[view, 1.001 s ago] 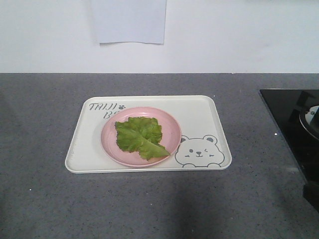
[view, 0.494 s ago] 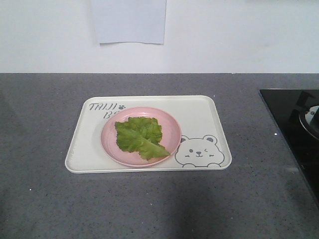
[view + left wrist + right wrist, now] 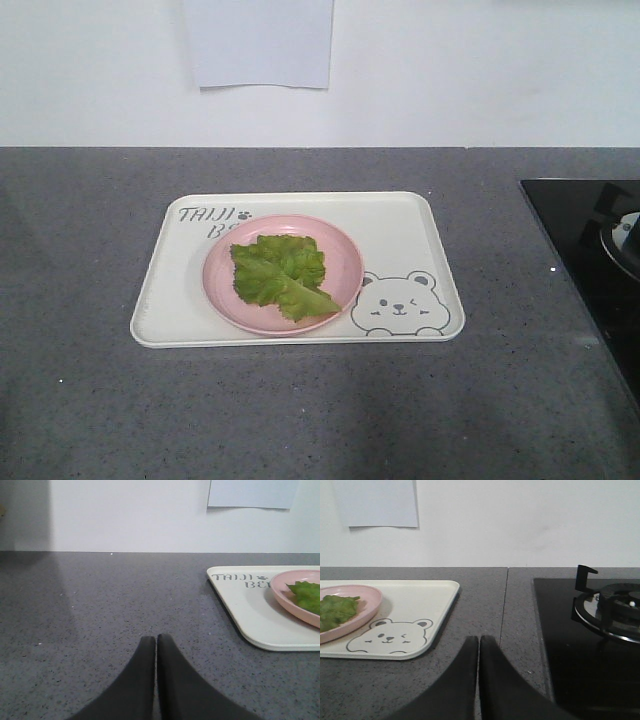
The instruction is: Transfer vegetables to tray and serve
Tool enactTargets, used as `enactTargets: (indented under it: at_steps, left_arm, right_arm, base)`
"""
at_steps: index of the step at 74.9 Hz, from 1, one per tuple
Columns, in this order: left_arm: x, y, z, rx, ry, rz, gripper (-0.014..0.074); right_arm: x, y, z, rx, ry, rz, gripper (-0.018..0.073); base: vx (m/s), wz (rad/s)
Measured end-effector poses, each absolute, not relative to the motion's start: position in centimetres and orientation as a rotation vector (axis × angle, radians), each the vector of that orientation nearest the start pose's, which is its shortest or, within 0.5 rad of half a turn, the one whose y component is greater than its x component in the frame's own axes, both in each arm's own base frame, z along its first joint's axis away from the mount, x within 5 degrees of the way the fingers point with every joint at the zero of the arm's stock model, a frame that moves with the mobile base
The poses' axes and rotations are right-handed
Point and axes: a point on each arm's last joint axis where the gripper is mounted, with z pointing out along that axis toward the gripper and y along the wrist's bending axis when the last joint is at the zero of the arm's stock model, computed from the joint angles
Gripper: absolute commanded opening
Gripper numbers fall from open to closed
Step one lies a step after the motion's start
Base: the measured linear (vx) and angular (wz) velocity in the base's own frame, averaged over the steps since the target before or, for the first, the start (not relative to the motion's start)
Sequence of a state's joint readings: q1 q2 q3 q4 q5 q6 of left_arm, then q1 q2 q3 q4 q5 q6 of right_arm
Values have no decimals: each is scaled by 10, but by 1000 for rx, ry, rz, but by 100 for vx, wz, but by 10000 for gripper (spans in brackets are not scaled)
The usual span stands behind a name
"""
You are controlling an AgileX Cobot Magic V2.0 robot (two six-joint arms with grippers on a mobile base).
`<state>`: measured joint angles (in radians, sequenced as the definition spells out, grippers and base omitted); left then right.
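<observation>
The lettuce leaf (image 3: pixel 283 275) lies on the pink plate (image 3: pixel 345 258), which stands on the tray (image 3: pixel 410 230) on the grey table (image 3: pixel 90 400). The left end effector (image 3: pixel 156 639) is left of the tray, fingers pressed together, holding nothing. The right end effector (image 3: pixel 479 640) is right of the tray, beside the black stove (image 3: pixel 585 645), also closed and empty.
</observation>
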<state>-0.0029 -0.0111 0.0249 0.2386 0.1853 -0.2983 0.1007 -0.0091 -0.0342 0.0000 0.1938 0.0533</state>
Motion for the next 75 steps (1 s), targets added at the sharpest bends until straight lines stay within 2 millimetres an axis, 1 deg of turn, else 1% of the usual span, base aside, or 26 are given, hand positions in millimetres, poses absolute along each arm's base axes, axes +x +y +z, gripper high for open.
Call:
enactTargets:
  at_steps: [11, 22, 75]
  left_arm:
    - [56, 4, 189, -84, 1676, -14, -6]
    - [56, 4, 189, -84, 1676, -14, -6]
    - [56, 4, 189, -84, 1676, -14, -6]
  right_arm:
    - [56, 5, 198, -22, 1584, 111, -3]
    - [56, 5, 204, -20, 1501, 123, -3]
    - [56, 5, 204, -17, 1501, 126, -3]
  base:
    - [0, 0]
    - [0, 0]
    - [0, 0]
